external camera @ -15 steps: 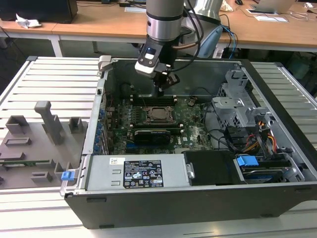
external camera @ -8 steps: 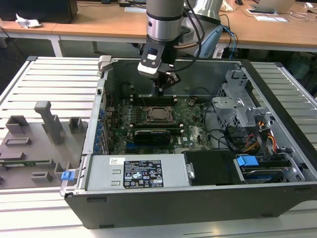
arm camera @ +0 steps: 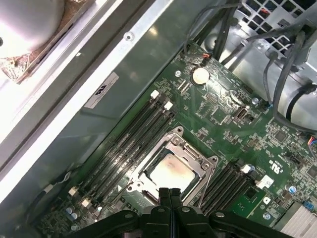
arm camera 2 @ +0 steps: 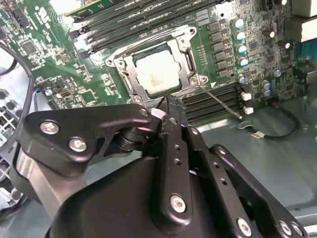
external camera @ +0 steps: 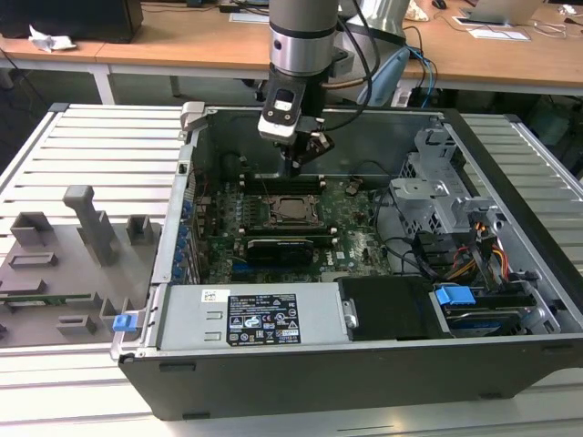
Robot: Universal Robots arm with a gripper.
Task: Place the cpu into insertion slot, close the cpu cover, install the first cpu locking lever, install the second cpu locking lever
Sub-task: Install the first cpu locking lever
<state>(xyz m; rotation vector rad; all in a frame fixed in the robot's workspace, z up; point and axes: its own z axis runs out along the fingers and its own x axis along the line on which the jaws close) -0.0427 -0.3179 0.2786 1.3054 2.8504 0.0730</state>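
Though the jaws are clenched empty, the cpu (arm camera: 171, 171) lies just below them.

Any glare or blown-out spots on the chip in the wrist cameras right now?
Second wrist view: the chip shows a pale sheen, edges readable; the gripper looms dark in the foreground. First wrist view: the chip is evenly lit, but beyond the case wall the picture is blown out white. Exterior view: even light, no glare on the board.
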